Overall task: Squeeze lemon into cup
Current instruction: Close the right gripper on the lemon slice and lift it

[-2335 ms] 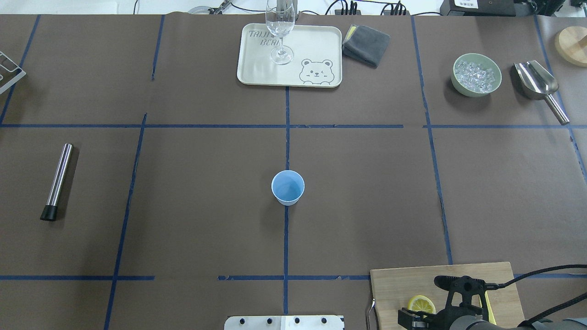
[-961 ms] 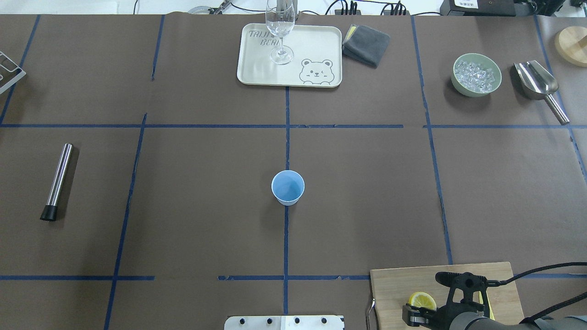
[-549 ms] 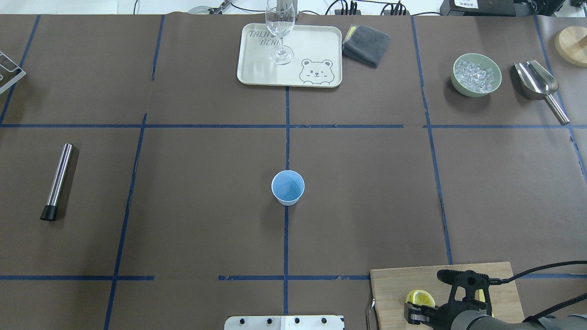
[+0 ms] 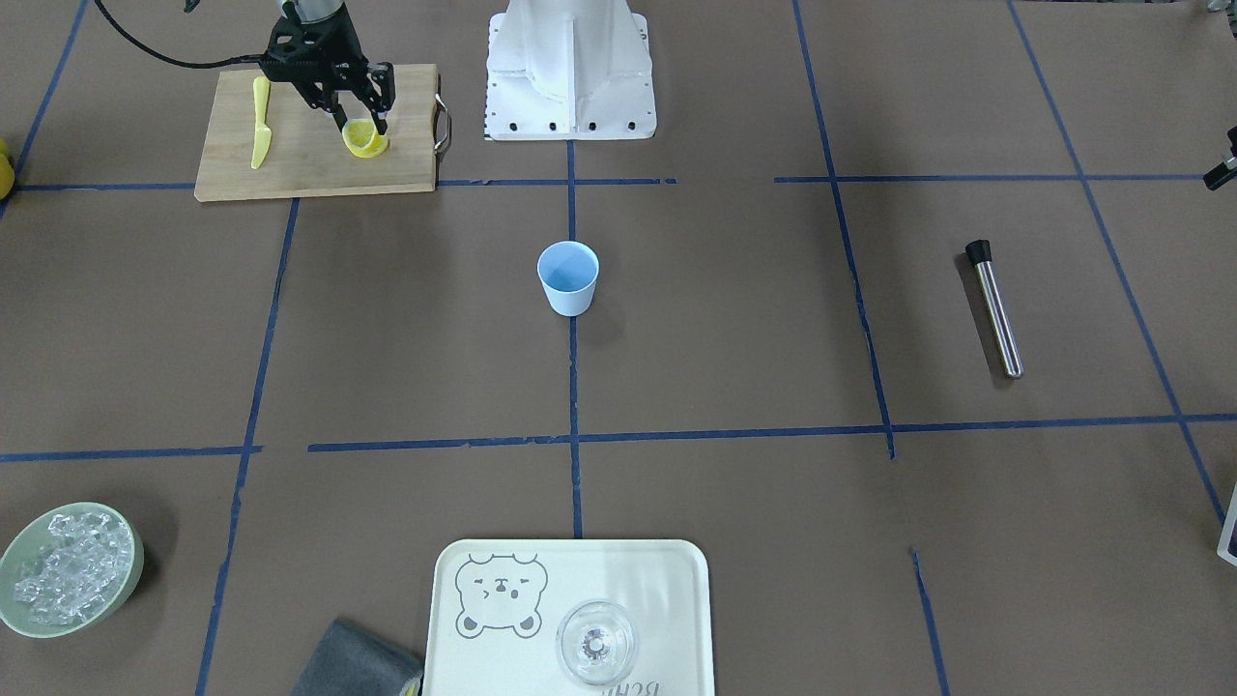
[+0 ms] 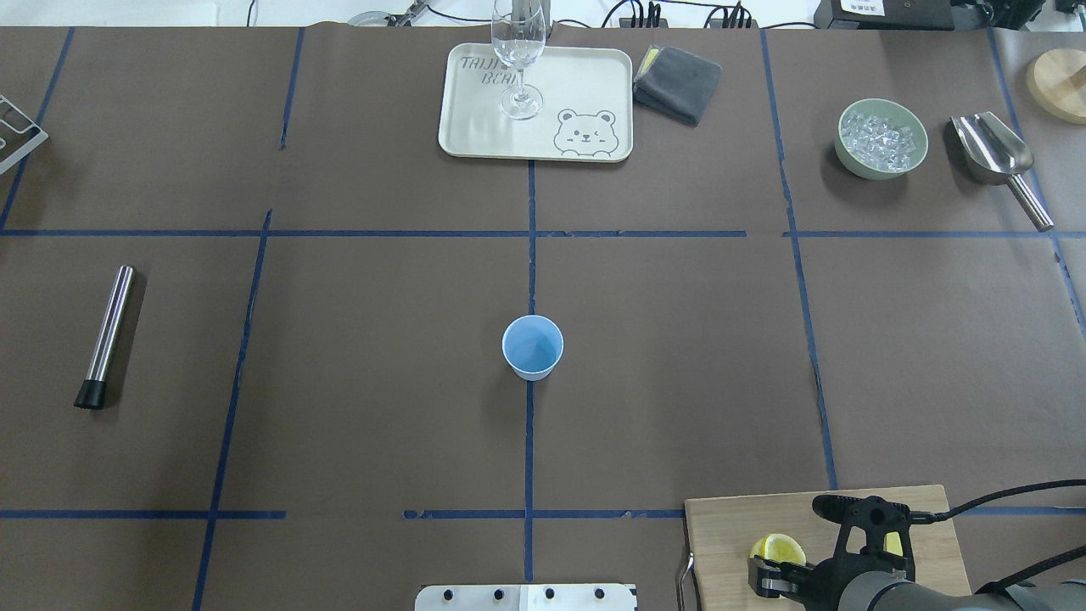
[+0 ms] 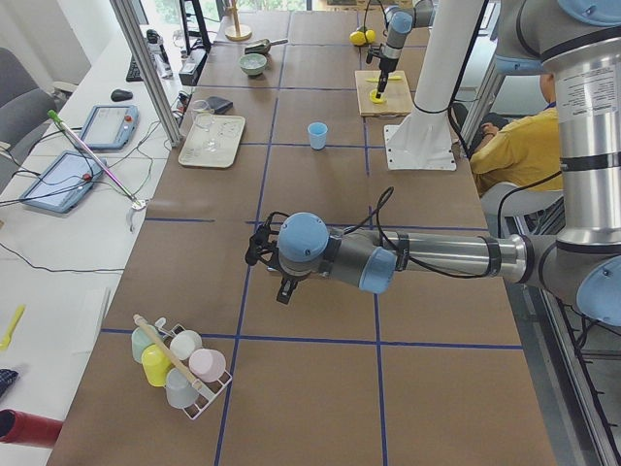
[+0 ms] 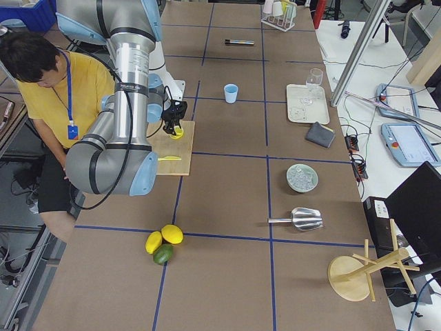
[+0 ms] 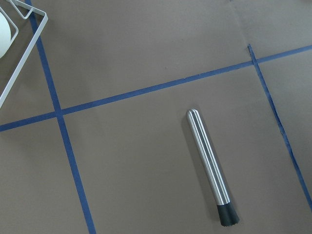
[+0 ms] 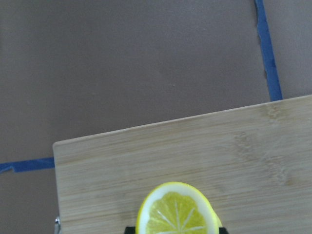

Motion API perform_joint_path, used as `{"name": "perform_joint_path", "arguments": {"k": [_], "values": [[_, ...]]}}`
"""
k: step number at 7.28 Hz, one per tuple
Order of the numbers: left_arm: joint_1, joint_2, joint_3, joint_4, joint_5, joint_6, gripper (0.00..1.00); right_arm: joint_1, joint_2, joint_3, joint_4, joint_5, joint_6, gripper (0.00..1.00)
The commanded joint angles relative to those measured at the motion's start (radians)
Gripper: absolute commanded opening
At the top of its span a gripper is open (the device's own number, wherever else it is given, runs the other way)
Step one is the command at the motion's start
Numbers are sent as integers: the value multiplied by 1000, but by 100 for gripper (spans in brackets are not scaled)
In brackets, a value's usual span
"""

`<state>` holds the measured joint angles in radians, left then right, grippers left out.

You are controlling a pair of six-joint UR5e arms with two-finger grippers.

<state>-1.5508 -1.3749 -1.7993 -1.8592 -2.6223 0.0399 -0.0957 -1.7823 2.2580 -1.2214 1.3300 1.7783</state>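
Note:
The light blue cup (image 5: 532,346) stands upright at the table's middle, also in the front view (image 4: 568,275). A lemon slice (image 9: 176,210) is tipped up on edge on the wooden cutting board (image 5: 730,526) at the near right. My right gripper (image 4: 359,124) is shut on the lemon slice (image 4: 365,138), low over the board and far from the cup. A second slice does not show apart from it. My left gripper (image 6: 260,248) shows in the left side view and at the front view's right edge, over the table's left end. It is open.
A yellow plastic knife (image 4: 259,121) lies on the board beside the gripper. A steel muddler (image 5: 106,335) lies at the left. A tray (image 5: 585,85) with a glass (image 5: 517,51), a grey cloth (image 5: 677,82), an ice bowl (image 5: 882,138) and a scoop (image 5: 993,153) stand at the far side.
The lemon slice lay flat on the board and now stands tipped up and pinched narrower. My right gripper has closed on it and shifted slightly forward.

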Motion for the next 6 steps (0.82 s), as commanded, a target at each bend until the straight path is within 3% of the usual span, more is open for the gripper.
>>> {"name": "perform_joint_path", "arguments": {"k": [1,6], "values": [[0,-1,0,0,-1,0,100,4,-8,23,-3,0,1,61],[0,0,0,0,-1,0,100,57,7,74,-3,2,0,61]]}}
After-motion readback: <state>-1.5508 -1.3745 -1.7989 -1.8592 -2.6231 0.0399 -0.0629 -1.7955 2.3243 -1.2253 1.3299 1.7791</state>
